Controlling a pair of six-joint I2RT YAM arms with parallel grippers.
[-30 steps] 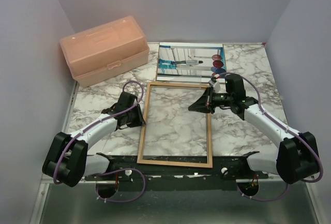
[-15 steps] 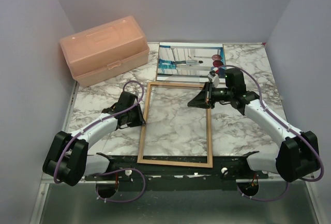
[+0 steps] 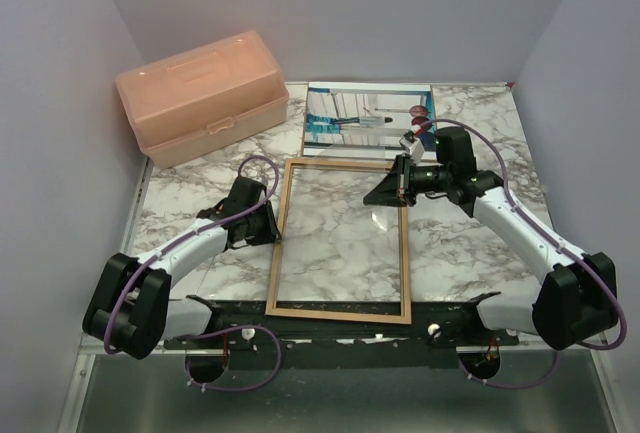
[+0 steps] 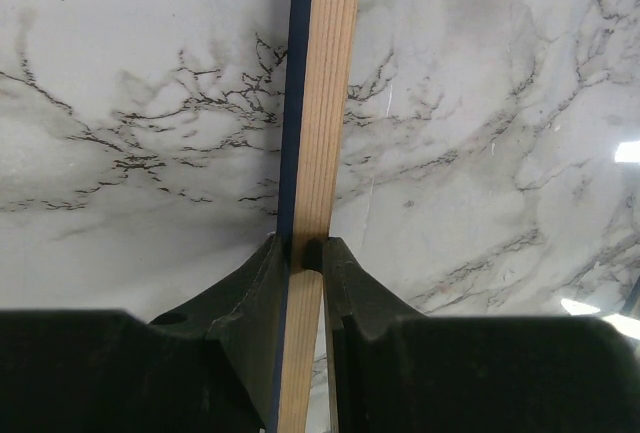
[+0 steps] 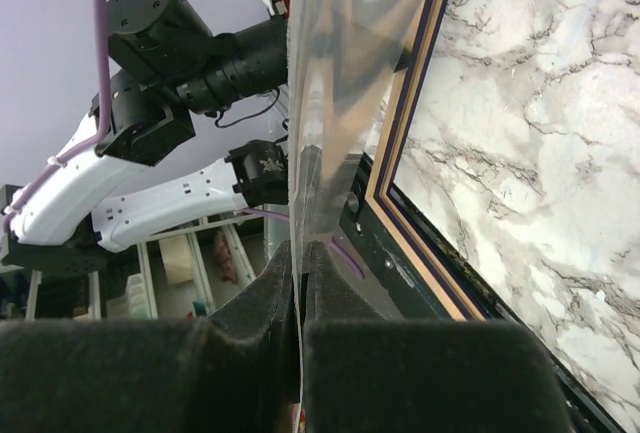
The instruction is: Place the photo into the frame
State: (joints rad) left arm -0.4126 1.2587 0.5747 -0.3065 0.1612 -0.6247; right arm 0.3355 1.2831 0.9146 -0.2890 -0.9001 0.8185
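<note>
The frame (image 3: 340,311) lies flat on the marble table, light wood face up. My left gripper (image 3: 272,225) is shut on its left rail; in the left wrist view the rail (image 4: 325,103) runs between my fingers, wood with a navy edge, under the left gripper (image 4: 305,253). My right gripper (image 3: 385,191) is shut on a clear pane (image 5: 340,83), held edge-up over the frame's opening; the right gripper (image 5: 300,253) grips its thin edge. The photo (image 3: 368,118) lies flat at the back of the table, behind the frame.
A peach plastic box (image 3: 200,93) stands at the back left, next to the photo. Walls close the table on the left, back and right. The arm bases sit along the near edge.
My right gripper has shifted slightly toward the back with the clear pane in it. The left arm and the frame have not moved.
</note>
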